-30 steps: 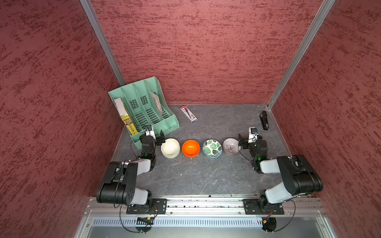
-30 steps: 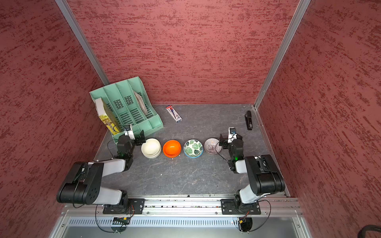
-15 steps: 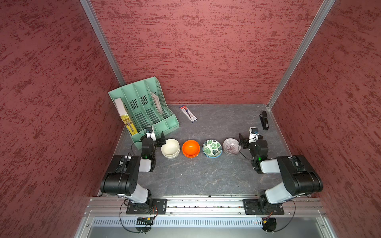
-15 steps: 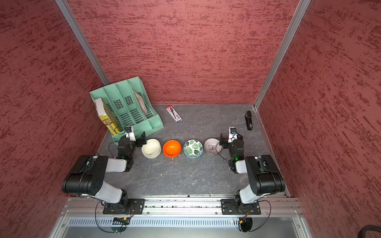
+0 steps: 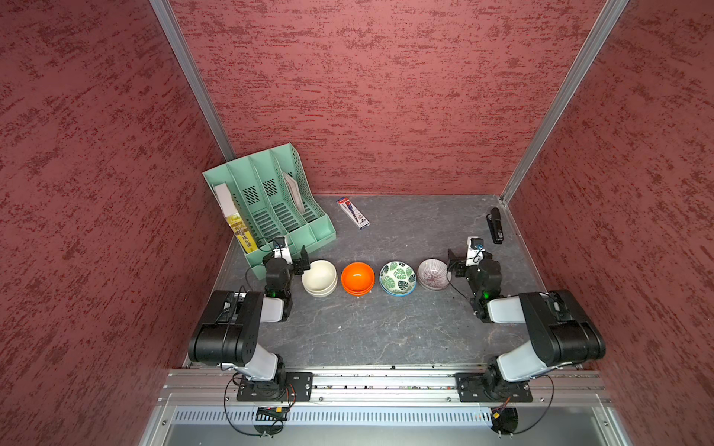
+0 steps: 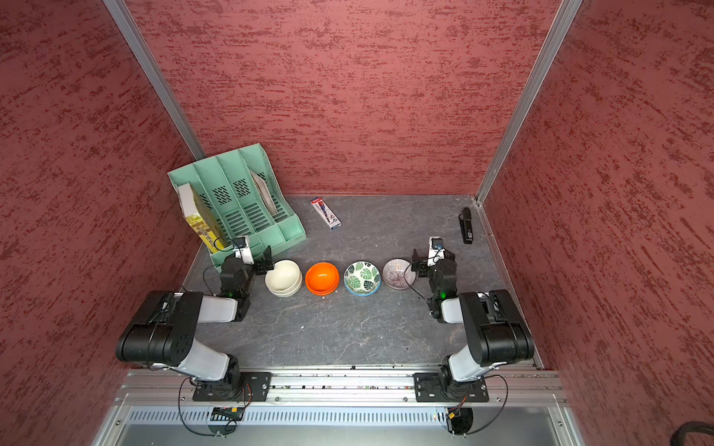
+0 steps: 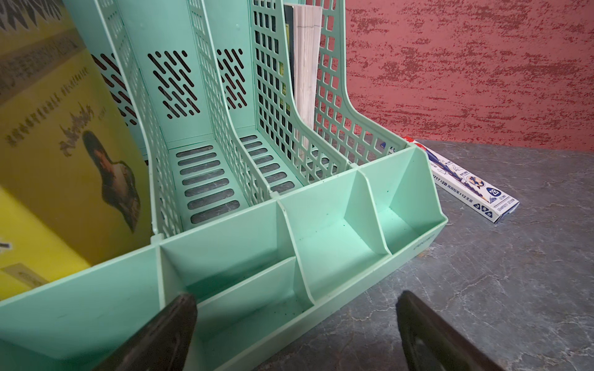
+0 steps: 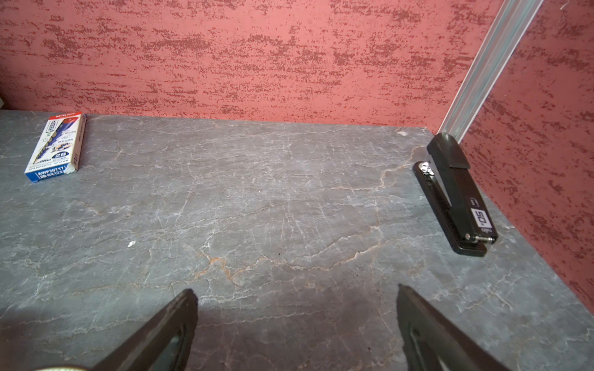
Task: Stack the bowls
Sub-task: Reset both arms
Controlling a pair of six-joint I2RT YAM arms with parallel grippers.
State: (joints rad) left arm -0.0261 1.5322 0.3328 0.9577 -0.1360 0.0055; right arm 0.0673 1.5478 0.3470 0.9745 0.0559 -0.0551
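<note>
Four bowl stacks stand in a row across the middle of the table in both top views: cream bowls (image 5: 319, 277), orange bowls (image 5: 357, 278), a leaf-patterned bowl (image 5: 398, 278) and a bowl with purplish lines (image 5: 433, 274). The cream and orange ones each show a second rim beneath. My left gripper (image 5: 288, 258) is open and empty just left of the cream bowls, facing the green rack. My right gripper (image 5: 467, 258) is open and empty just right of the purplish bowl. The left wrist view shows its gripper (image 7: 294, 300) over the rack's front edge. The right wrist view shows its gripper (image 8: 296, 293) over bare table.
A mint-green file rack (image 5: 270, 200) holding a yellow book (image 5: 239, 228) stands at the back left, close to my left gripper. A pencil box (image 5: 352, 213) lies behind the bowls. A black stapler (image 5: 495, 226) lies by the right wall. Red walls close three sides.
The left arm's rear links have folded in and shifted slightly to the right. Its gripper has stayed beside the cream bowls. The right arm and the bowls have not moved.
</note>
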